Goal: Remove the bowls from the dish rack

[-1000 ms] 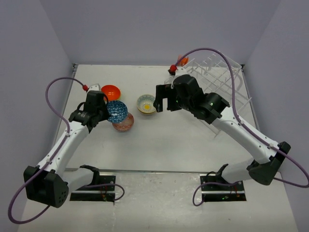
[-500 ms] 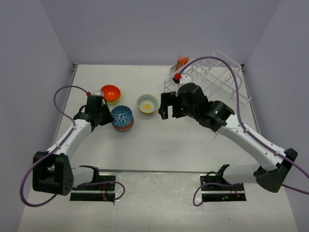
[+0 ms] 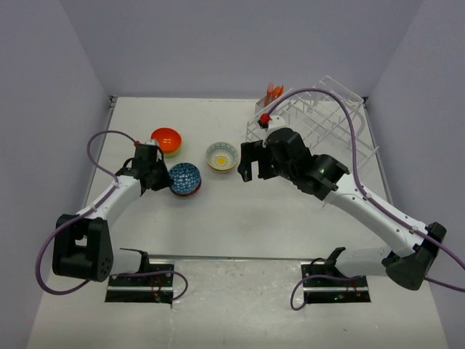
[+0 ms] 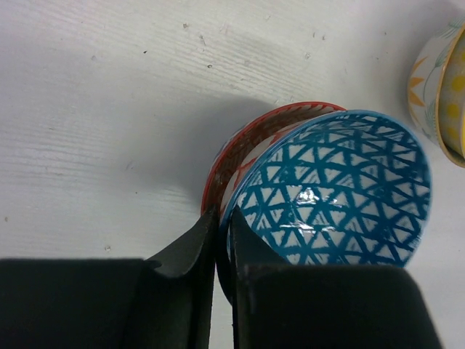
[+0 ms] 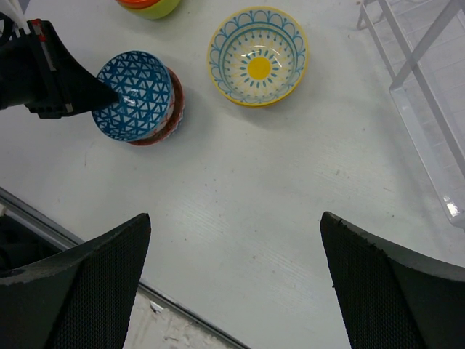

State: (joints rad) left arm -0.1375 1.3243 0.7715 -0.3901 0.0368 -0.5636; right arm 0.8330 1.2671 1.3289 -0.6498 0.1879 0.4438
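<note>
My left gripper (image 3: pixel 164 177) is shut on the near rim of the dark blue patterned bowl (image 3: pixel 186 175), which sits nested in the pink-red bowl (image 3: pixel 187 192). The left wrist view shows the fingers (image 4: pixel 196 243) pinching the blue bowl's (image 4: pixel 341 189) rim, with the pink-red rim (image 4: pixel 243 142) behind. The yellow-centred bowl (image 3: pixel 221 155) stands apart on the table. The orange-red bowl (image 3: pixel 166 138) sits in the lime green bowl (image 5: pixel 161 9). My right gripper (image 3: pixel 247 161) is open and empty above the table, between the yellow-centred bowl and the white dish rack (image 3: pixel 320 120). A white floral bowl is in view at the right edge of the left wrist view.
Orange utensils (image 3: pixel 274 90) stand in the rack's corner basket. The rack's edge shows in the right wrist view (image 5: pixel 421 80). The table's front edge (image 5: pixel 87 247) lies below the right gripper (image 5: pixel 234 217). The left gripper (image 5: pixel 109 94) also shows there.
The left gripper has brought the blue bowl down into the pink-red bowl. The right gripper has barely moved.
</note>
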